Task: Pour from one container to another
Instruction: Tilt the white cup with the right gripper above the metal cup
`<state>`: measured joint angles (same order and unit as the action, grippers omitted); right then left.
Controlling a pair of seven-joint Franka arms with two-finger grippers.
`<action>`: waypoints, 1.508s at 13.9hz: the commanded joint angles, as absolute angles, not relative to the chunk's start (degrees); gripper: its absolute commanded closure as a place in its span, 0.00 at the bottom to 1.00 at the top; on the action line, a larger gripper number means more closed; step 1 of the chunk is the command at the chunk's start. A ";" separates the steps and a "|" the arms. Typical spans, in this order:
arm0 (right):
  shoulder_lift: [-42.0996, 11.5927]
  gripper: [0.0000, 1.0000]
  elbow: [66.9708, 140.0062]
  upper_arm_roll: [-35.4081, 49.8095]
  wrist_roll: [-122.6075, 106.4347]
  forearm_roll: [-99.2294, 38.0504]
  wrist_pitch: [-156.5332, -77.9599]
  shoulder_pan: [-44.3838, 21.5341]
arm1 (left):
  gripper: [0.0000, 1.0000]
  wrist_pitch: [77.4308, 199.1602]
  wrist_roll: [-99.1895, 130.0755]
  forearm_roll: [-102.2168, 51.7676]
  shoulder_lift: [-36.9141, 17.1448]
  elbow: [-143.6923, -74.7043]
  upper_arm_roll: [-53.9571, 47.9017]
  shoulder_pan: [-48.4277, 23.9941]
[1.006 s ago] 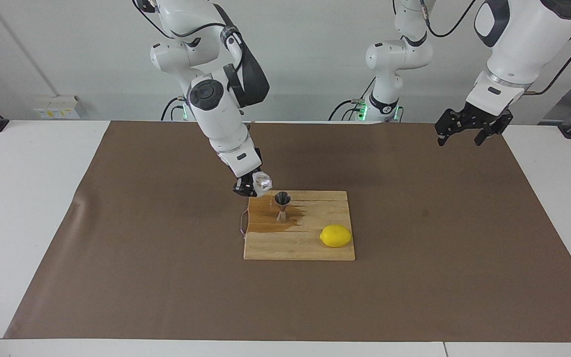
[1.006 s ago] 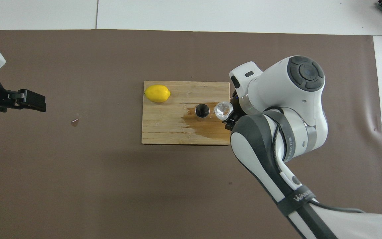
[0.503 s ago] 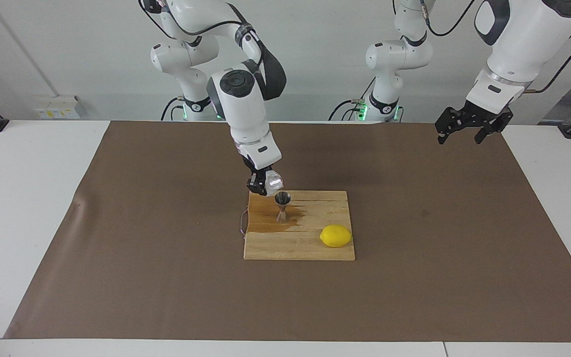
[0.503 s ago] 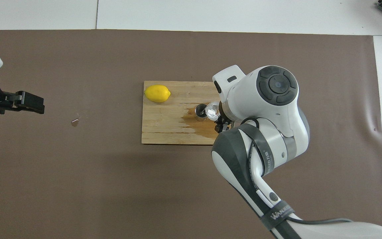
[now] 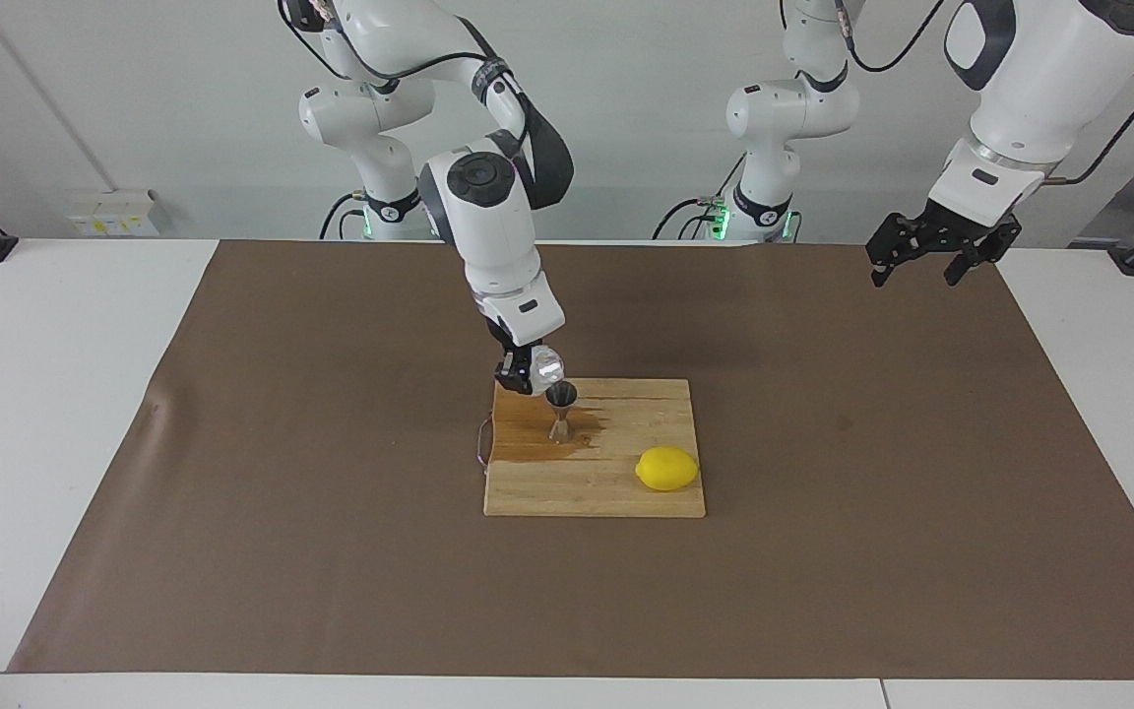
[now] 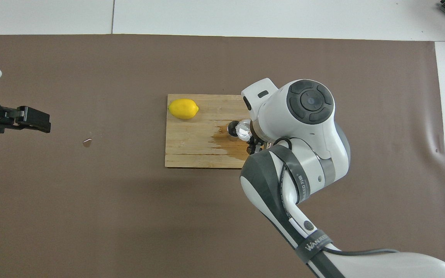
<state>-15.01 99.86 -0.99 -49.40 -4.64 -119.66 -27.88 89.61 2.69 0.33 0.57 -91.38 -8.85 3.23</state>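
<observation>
in the facing view, the right gripper (image 5: pixel 531 375) is clamped on the faceted glass tumbler (image 5: pixel 547 370), holding it tilted just above the open mouth of the steel jigger (image 5: pixel 560 411). the jigger stands upright on the wooden cutting board (image 5: pixel 595 489), in a dark wet patch (image 5: pixel 539 441) spread toward the right arm's end of the board. a lemon (image 5: pixel 666 468) lies on the same board, farther from the robots and toward the left arm's end. the left gripper (image 5: pixel 929 260) waits in the air over the brown mat (image 5: pixel 331 551), its fingers apart.

in the overhead view, the tumbler (image 6: pixel 243 129) partly covers the jigger (image 6: pixel 231 128). the right gripper (image 6: pixel 252 139) is mostly hidden under its own wrist. the lemon (image 6: pixel 183 109) sits at a board (image 6: pixel 191 150) corner, and the left gripper (image 6: pixel 33 119) is well apart, holding nothing.
</observation>
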 commanded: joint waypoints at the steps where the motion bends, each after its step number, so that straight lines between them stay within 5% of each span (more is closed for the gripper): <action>1: -15.38 0.63 99.58 -0.79 -48.34 -2.72 -120.50 -27.95 | 0.00 89.03 2.55 -0.35 1.67 -92.37 -8.79 3.08; 21: -14.77 0.63 100.11 -0.53 -58.43 -13.78 -120.85 -24.61 | 0.00 89.12 2.99 -0.35 3.78 -95.10 -8.35 1.93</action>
<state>-15.14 99.84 -1.03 -54.93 -11.11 -120.44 -26.14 89.36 2.67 0.29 2.04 -93.34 -8.58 1.86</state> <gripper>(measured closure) 0.493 0.000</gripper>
